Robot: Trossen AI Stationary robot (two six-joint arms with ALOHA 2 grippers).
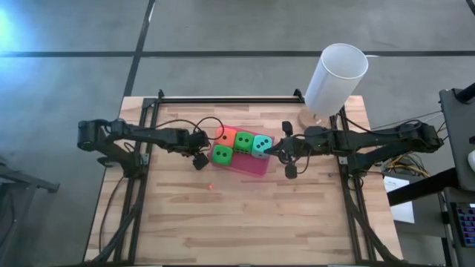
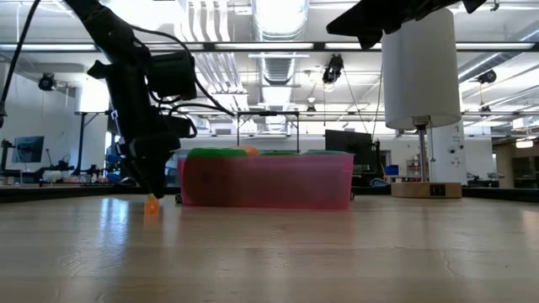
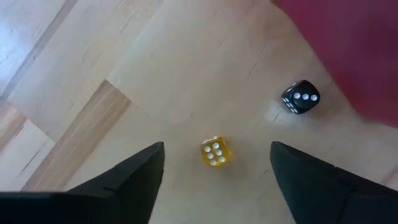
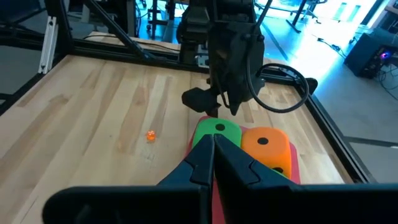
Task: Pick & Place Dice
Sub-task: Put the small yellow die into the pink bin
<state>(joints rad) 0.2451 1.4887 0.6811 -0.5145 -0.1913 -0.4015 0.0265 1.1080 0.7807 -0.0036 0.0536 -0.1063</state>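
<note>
The left gripper [image 3: 214,180] hung spread wide directly above a tiny translucent yellow die [image 3: 215,152]; the right gripper [image 4: 213,149] was clenched empty. Best lowered straight, closing squarely on opposite faces

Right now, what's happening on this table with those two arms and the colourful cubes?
The left gripper, fingers open, hangs low over a tiny yellow die on the table; a tiny black die lies nearby, beside the pink bin. Four big soft dice sit in that bin. The right gripper waits shut by the teal die.
</note>
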